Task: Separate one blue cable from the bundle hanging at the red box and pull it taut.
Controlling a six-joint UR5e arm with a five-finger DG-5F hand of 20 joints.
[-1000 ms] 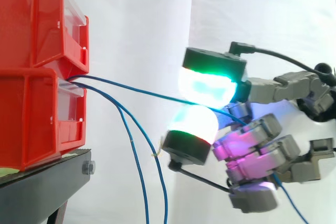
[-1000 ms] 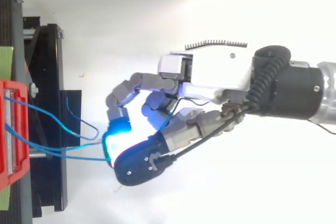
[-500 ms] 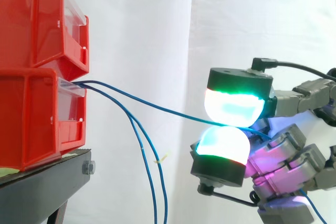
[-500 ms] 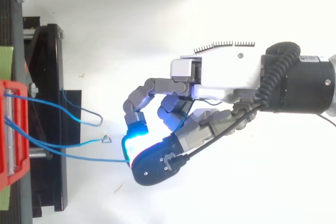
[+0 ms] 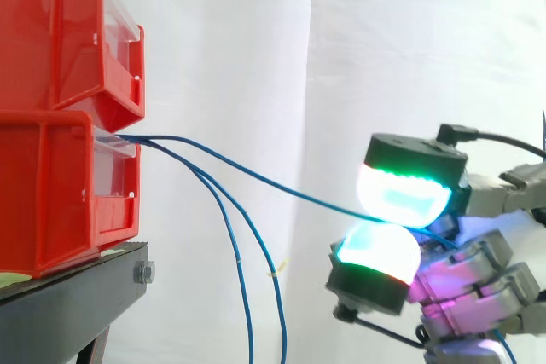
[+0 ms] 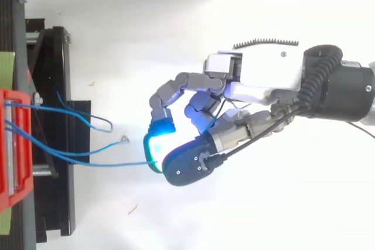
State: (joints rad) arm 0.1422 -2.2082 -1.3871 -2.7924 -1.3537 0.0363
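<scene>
Glowing fingers (image 5: 401,198) pinch a single blue cable (image 6: 111,164) between two pads, one lit green above and one cyan below. The hand (image 6: 258,80) is well apart from the lower red box (image 5: 51,185). In the side view the cable runs almost straight from the box's front lip, sloping down and rightward to the pinch. Two other blue cables (image 5: 242,279) hang slack beside the black stand (image 5: 77,296).
</scene>
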